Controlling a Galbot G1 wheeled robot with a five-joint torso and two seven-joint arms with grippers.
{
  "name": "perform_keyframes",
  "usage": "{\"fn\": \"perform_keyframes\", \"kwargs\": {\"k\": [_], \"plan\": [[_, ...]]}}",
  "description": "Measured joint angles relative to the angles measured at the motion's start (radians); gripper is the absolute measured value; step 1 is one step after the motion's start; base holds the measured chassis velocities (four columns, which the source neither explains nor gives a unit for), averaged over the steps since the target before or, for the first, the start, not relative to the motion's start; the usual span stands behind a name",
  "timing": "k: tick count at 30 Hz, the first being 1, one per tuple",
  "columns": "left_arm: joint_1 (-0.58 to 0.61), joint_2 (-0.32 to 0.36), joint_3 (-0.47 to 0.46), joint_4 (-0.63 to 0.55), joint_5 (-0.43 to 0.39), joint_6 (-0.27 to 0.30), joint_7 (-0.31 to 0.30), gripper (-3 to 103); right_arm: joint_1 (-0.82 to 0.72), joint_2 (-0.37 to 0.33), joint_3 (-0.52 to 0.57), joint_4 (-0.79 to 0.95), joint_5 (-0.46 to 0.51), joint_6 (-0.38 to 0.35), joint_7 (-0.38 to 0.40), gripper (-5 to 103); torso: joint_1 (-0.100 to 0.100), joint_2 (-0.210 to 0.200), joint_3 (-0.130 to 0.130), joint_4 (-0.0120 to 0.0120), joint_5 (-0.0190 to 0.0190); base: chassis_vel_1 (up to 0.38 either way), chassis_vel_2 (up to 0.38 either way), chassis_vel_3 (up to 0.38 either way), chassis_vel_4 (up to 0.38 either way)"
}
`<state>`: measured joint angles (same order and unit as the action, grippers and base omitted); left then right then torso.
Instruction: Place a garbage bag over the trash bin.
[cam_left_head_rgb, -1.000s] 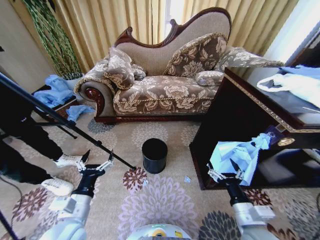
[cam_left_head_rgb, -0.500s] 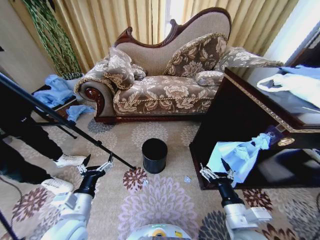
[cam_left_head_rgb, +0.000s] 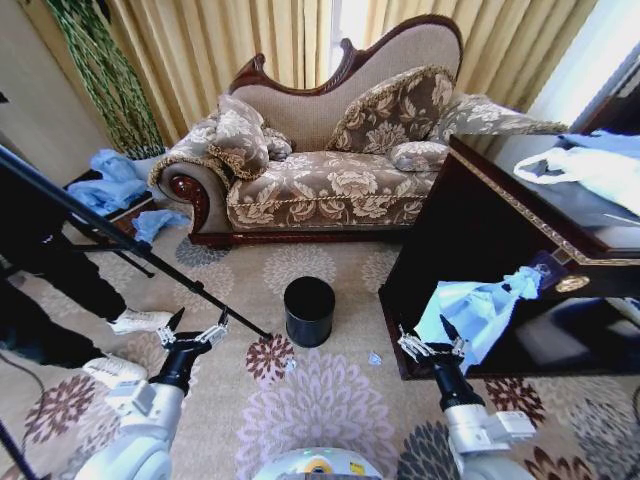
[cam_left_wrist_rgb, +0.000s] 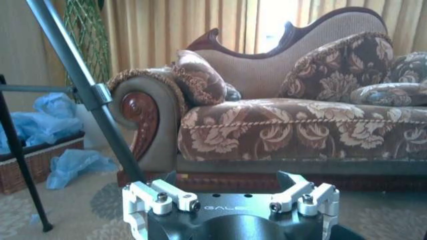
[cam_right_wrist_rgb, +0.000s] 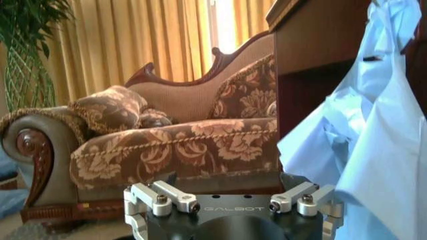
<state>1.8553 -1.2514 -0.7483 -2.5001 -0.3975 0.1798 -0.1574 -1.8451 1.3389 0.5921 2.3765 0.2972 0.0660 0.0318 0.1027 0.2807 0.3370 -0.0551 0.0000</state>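
Carpet with a flower pattern (cam_left_head_rgb: 330, 400) covers the floor, and the scene reads across it from the robot's left side. Low on that side the left gripper (cam_left_head_rgb: 193, 334) hangs above the carpet with its fingers spread apart and nothing between them, just beside a grey tripod leg (cam_left_head_rgb: 130, 245) that slants across the floor; from the left wrist view the same leg (cam_left_wrist_rgb: 87, 95) rises in front of the sofa's curled arm. Toward the middle, the trash bin (cam_left_head_rgb: 309, 311) stands upright on the carpet in front of the sofa (cam_left_head_rgb: 330, 170), well apart from both grippers and roughly between them, with no bag on it. Farther right, the right gripper (cam_left_head_rgb: 430, 348) is raised beside the dark wooden cabinet (cam_left_head_rgb: 470, 235), its fingers apart and gripping nothing. The garbage bag (cam_left_head_rgb: 478, 305) hangs crumpled from the cabinet's front, just above and to the right of that gripper, very close to it; whether they touch cannot be told. From the right wrist view the bag (cam_right_wrist_rgb: 373, 150) drapes down right next to the open fingers.
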Motion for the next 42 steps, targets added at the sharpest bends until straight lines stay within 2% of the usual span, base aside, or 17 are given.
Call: {"fn": "perform_keyframes", "kwargs": {"k": [8, 12, 17, 23, 27, 31, 35, 38, 41, 42], "plan": [[-0.045, 0.002, 0.017, 0.0, 0.009, -0.001, -0.025, 100, 0.014, -0.002, 0.001, -0.034, 0.027, 0.009, -0.016, 100, 0.0, 0.0, 0.0, 0.0, -0.0001, 0.0, 0.0, 0.0, 0.0], [-0.089, -0.01, 0.043, 0.0, 0.007, 0.035, -0.057, 100, 0.056, -0.012, 0.031, -0.141, 0.05, 0.048, -0.063, 100, 0.0, 0.0, 0.0, 0.0, 0.0001, 0.0, 0.0, 0.0, 0.0], [-0.086, -0.009, 0.04, 0.0, 0.007, 0.04, -0.078, 100, 0.066, -0.022, 0.056, -0.212, 0.076, 0.086, -0.089, 100, 0.0, 0.0, 0.0, 0.0002, 0.0003, 0.0, 0.0, 0.0, 0.0], [-0.118, -0.006, 0.056, 0.0, 0.007, 0.04, -0.095, 100, 0.013, 0.025, 0.046, -0.227, 0.104, 0.146, -0.141, 100, 0.0, 0.0, 0.0, 0.0, -0.0001, 0.0, 0.0, 0.0, 0.0], [-0.144, 0.007, 0.08, 0.0, 0.002, 0.042, -0.111, 100, -0.008, 0.032, 0.053, -0.257, 0.102, 0.187, -0.168, 100, 0.0, 0.0, 0.0, -0.0001, 0.0001, 0.0, 0.0, 0.0, 0.0], [-0.175, 0.038, 0.101, 0.0, -0.053, 0.061, -0.143, 100, -0.031, 0.034, 0.07, -0.28, 0.109, 0.221, -0.193, 100, 0.0, 0.0, 0.0, 0.0001, 0.0, 0.0, 0.0, 0.0, 0.0], [-0.256, 0.096, 0.149, 0.003, -0.242, 0.108, -0.202, 100, -0.035, 0.056, 0.056, -0.299, 0.091, 0.248, -0.206, 100, 0.0, 0.0, 0.0, -0.0001, 0.0, 0.0, 0.0, 0.0, 0.0], [-0.288, 0.113, 0.169, 0.024, -0.287, 0.113, -0.213, 100, -0.034, 0.071, 0.036, -0.299, 0.071, 0.25, -0.206, 100, 0.0, 0.0, 0.0, -0.0001, 0.0, 0.0, 0.0, 0.0, 0.0], [-0.366, 0.151, 0.257, 0.094, -0.37, 0.073, -0.214, 100, -0.029, 0.096, -0.002, -0.305, 0.018, 0.25, -0.187, 100, 0.0, 0.0, 0.0, 0.0, -0.0001, 0.0, 0.0, 0.0, 0.0], [-0.366, 0.151, 0.257, 0.094, -0.37, 0.073, -0.214, 100, -0.029, 0.096, -0.002, -0.305, 0.018, 0.25, -0.187, 100, 0.0, 0.0, 0.0, 0.0, -0.0001, 0.0, 0.0, 0.0, 0.0]]}}
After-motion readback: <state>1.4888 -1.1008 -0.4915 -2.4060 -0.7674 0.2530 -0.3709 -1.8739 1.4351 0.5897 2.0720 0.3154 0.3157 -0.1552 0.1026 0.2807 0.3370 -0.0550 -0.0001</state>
